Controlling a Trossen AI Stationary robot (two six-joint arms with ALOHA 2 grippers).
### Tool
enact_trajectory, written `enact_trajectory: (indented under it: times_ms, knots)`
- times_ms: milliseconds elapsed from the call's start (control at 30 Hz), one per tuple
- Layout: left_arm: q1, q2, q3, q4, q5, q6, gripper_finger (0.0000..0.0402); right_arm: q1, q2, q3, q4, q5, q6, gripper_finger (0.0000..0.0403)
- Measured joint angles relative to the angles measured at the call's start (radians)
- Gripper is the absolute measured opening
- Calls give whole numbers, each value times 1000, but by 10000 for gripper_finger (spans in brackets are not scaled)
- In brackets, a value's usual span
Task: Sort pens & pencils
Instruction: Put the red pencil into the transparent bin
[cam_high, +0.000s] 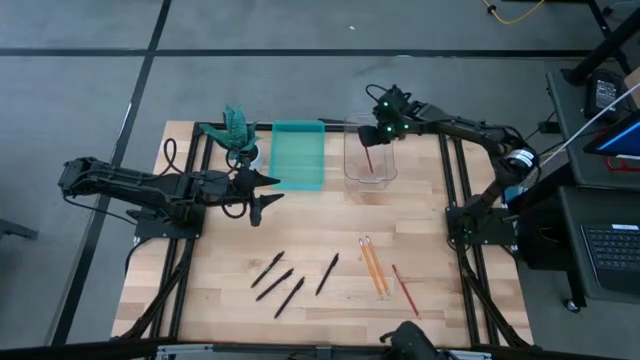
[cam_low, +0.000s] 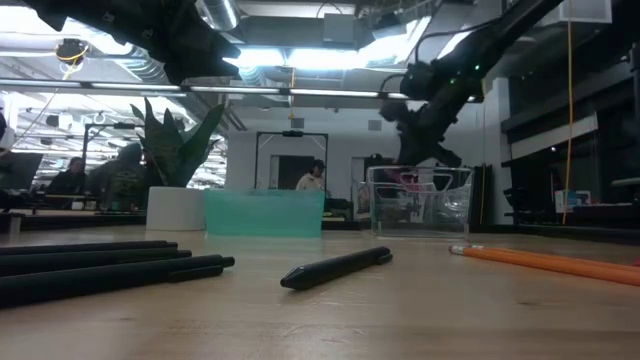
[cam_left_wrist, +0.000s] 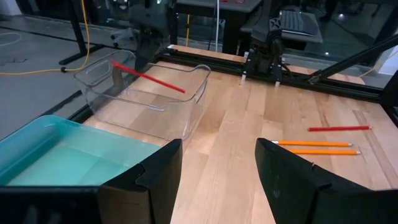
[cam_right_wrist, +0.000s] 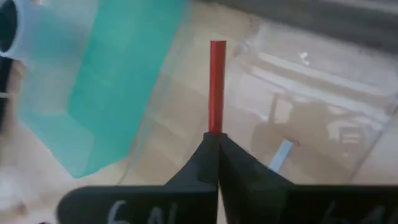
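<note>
1. A pale wooden table is sitting on a grey floor, and beyond its far edge the low view is looking into a room with ceiling lights and people seated at a distance.
2. At the far edge a potted plant, a teal tray and a clear bin are standing in a row, the teal tray between the other two.
3. The right gripper is hanging over the clear bin with its fingers pinched tight on a red pencil, whose free end is pointing down into the bin.
4. The left gripper is waiting just in front of the teal tray, its fingers partly open and holding nothing.
5. Four black pens are lying on the near part of the table, loosely fanned and apart from one another.
6. To the right of them, two orange pencils are lying side by side, touching or nearly so.
7. A second red pencil is lying just beside those two, nearer the table's right edge.
</note>
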Motion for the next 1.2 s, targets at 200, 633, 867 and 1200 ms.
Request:
enact_trajectory:
  times_ms: [200,633,867,1200]
  knots:
    - [0,0,0,0,0,0,198,-17,66,0,-16,-27,58,0]
    - [0,0,0,0,0,-23,198,-18,91,0,-12,-35,25,9]
    - [0,0,0,0,0,-23,198,-18,91,0,-11,4,27,36]
    - [0,0,0,0,0,-23,198,-18,91,0,-11,10,0,70]
